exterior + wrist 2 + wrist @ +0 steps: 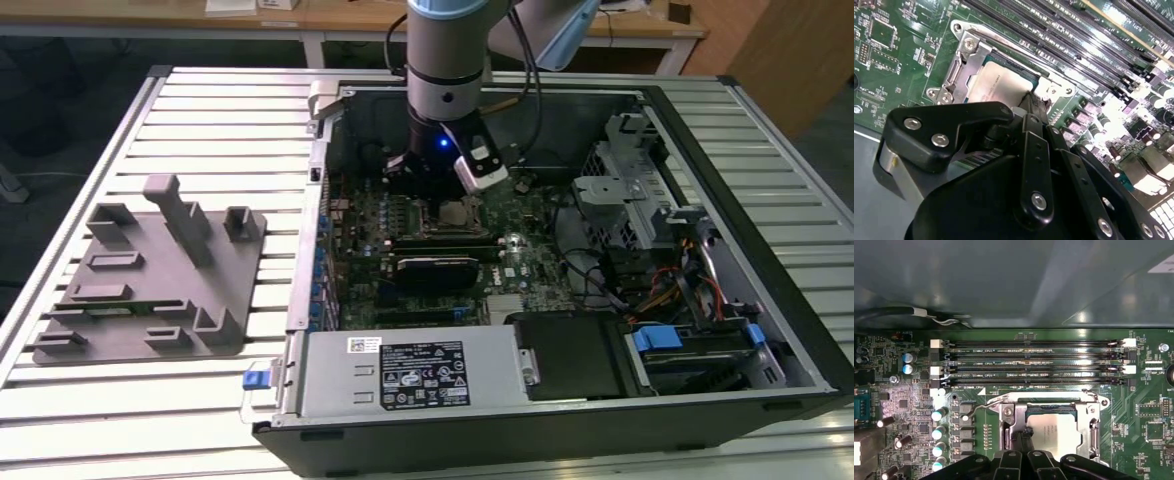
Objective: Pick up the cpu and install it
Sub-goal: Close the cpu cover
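Note:
The cpu [1058, 432] lies flat inside the socket frame [1008, 421] on the green motherboard, its silvery top facing up. It also shows in the second wrist view [996, 86] and as a small bright square in the exterior view [462, 212]. My gripper [1024, 435] hangs straight over the socket from the arm [447, 70]. Its black fingers come together in a narrow tip that rests at one edge of the cpu [1029, 99]. Nothing is held between them. The socket's wire lever [985, 404] stands out beside the frame.
Several memory slots [1029, 362] run alongside the socket. The open computer case [787, 330] holds a white-labelled grey metal box [400, 375], a drive cage [627, 200] and cables [654, 295]. A grey fixture plate [147, 275] sits on the slatted table at the exterior view's left.

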Robot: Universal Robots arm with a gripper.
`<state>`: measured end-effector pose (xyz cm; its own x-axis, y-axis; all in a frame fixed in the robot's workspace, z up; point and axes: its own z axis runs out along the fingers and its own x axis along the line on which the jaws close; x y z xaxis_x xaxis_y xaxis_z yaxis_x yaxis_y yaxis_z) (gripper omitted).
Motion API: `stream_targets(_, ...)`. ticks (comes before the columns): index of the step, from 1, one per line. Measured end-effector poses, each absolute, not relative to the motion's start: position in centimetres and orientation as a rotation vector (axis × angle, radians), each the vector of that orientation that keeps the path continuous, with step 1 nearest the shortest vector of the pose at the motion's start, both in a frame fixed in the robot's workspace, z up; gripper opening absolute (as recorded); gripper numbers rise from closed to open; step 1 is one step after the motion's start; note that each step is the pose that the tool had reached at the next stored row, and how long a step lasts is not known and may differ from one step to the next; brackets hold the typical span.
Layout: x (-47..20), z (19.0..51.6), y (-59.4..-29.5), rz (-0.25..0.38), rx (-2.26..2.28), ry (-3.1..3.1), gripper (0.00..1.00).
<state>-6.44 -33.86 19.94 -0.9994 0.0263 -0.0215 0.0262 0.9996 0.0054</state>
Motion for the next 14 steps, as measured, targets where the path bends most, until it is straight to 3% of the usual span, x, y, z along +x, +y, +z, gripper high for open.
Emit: stream_targets(14,-6.43,20.82,-33.86,0.008,0.041,3.12,0.11)
